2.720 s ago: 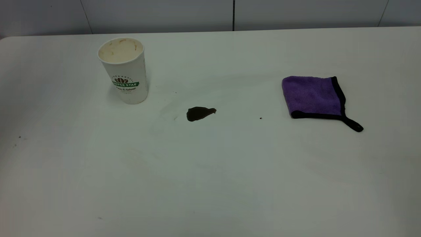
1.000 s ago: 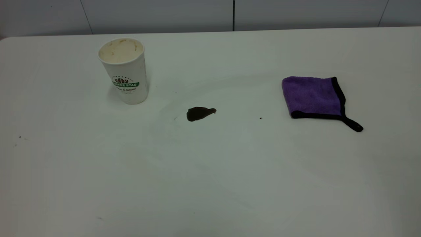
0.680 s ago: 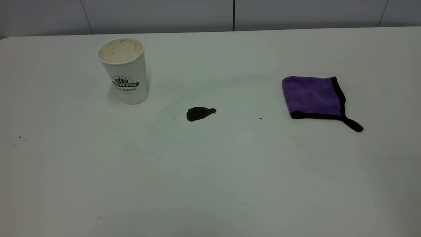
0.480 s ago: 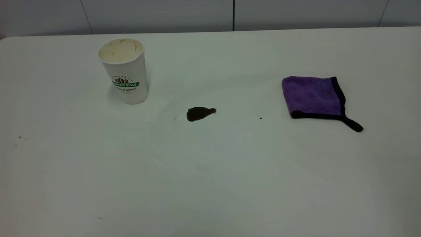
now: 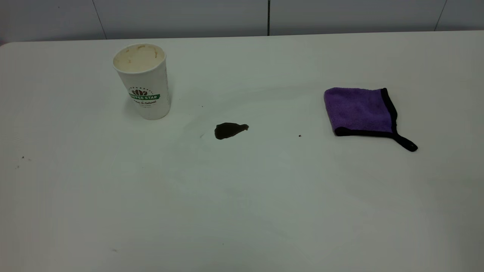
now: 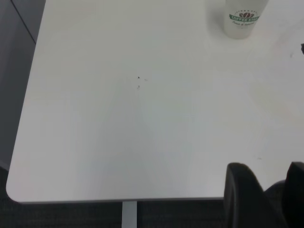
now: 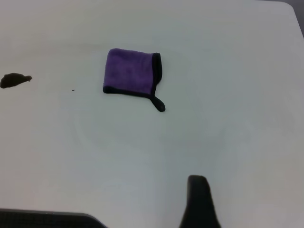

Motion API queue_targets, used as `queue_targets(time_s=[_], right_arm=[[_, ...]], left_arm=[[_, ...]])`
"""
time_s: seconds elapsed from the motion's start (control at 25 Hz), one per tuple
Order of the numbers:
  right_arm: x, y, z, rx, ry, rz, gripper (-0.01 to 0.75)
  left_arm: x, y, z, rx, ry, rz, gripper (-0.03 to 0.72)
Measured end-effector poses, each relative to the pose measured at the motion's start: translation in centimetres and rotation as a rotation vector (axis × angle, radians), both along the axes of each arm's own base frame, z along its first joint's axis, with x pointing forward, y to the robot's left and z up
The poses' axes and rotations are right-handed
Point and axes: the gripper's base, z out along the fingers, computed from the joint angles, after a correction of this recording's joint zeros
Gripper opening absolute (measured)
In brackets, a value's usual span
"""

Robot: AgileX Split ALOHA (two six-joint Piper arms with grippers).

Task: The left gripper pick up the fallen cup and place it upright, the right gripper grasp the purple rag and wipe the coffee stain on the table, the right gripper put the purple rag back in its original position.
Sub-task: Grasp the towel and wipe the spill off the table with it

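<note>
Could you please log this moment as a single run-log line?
cup: upright | coffee stain: unwiped | purple rag: on table, untouched | left claw: back at near edge | right claw: short of rag

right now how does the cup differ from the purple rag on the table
The cup stands upright at the exterior view's left; the purple rag lies flat at its right. The cup is white paper with a green band; the rag is purple cloth with black edging. The coffee stain lies nearer the cup. Both rest untouched on the table.
</note>
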Motion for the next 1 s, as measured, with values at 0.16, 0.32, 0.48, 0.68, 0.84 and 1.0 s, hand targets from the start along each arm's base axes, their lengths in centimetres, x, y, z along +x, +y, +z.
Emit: queue_targets(time_s=[0.16, 0.32, 0.48, 0.68, 0.84, 1.0], right_arm=[[0.0, 0.0, 0.0, 0.000, 0.000, 0.000, 0.586], [0.0, 0.0, 0.0, 0.000, 0.000, 0.000, 0.586], [0.5, -0.2, 0.4, -0.016, 0.053, -0.014, 0.586], [5.1, -0.3, 3.7, -0.038, 0.182, -0.027, 0.590], [12.4, -0.2, 5.1, -0.025, 0.300, -0.052, 0.602], [20.4, -0.2, 3.3, -0.045, 0.402, -0.056, 0.679]], left_arm=[[0.0, 0.0, 0.0, 0.000, 0.000, 0.000, 0.240], [0.0, 0.0, 0.0, 0.000, 0.000, 0.000, 0.240], [0.0, 0.0, 0.0, 0.000, 0.000, 0.000, 0.240], [0.0, 0.0, 0.0, -0.001, 0.000, 0.000, 0.240], [0.0, 0.0, 0.0, -0.001, 0.000, 0.000, 0.240], [0.0, 0.0, 0.0, -0.001, 0.000, 0.000, 0.240]])
